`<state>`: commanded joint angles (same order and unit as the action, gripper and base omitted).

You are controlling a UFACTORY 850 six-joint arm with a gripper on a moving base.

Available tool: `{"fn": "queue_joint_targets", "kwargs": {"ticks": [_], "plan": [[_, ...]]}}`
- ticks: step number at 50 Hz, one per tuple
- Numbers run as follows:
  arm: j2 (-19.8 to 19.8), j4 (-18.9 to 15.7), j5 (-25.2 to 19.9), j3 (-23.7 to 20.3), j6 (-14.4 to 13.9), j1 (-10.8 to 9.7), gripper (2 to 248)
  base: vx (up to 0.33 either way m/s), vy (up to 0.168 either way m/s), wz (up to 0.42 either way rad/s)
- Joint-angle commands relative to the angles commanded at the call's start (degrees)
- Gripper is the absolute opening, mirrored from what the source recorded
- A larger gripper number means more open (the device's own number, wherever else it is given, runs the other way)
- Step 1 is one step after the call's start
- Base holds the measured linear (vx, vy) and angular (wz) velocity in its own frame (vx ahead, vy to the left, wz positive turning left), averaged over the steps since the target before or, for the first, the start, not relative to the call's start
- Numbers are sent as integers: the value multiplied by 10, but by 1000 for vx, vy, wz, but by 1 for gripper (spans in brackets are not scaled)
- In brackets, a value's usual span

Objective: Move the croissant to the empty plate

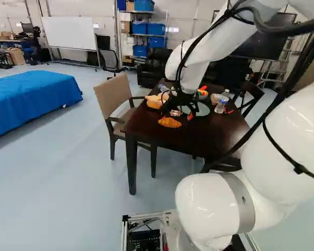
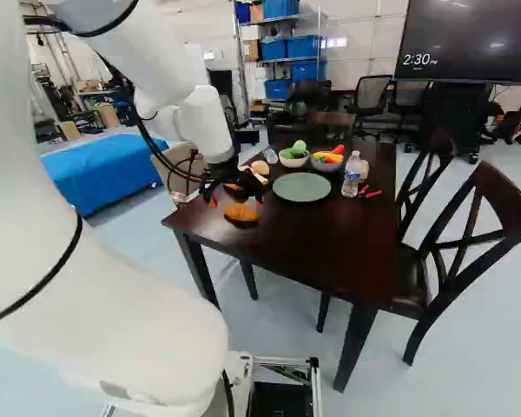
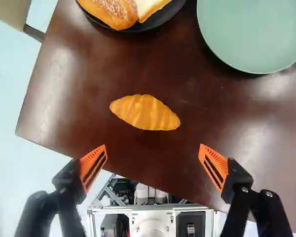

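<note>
At eleven o'clock from the jaws, with twelve as straight ahead of them in the wrist view, a dark plate point(image 3: 163, 19) carries a sesame bun point(image 3: 106, 12) and a bread slice point(image 3: 150, 7). At twelve o'clock the croissant point(image 3: 145, 113) lies on the bare tabletop point(image 3: 202, 116), its tips pointing at roughly nine and three o'clock. The robot's jaws stand spread, their orange pads point(image 3: 92, 165) well apart and nothing pinched between them.

The croissant looks like a light play piece (foam or soft plastic, perhaps), so it should lift easily, though its rounded, ridged sides could roll under a lopsided squeeze. Its thick waist would be the surest hold; since its length runs nearly from one jaw towards the other, a turn of about a quarter would let them close across that waist rather than on the tapering tips. Gentle pressure should suffice.

At one o'clock waits the empty green plate point(image 3: 254, 34), with a water bottle point(image 2: 352, 176) at its three o'clock in the right base view.
</note>
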<state>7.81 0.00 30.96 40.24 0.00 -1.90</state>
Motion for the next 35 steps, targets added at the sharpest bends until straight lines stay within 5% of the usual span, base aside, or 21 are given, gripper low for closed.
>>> {"fn": "queue_joint_targets", "kwargs": {"ticks": [35], "plan": [[-72,0,39,69,0,2,247,0,0,0]]}}
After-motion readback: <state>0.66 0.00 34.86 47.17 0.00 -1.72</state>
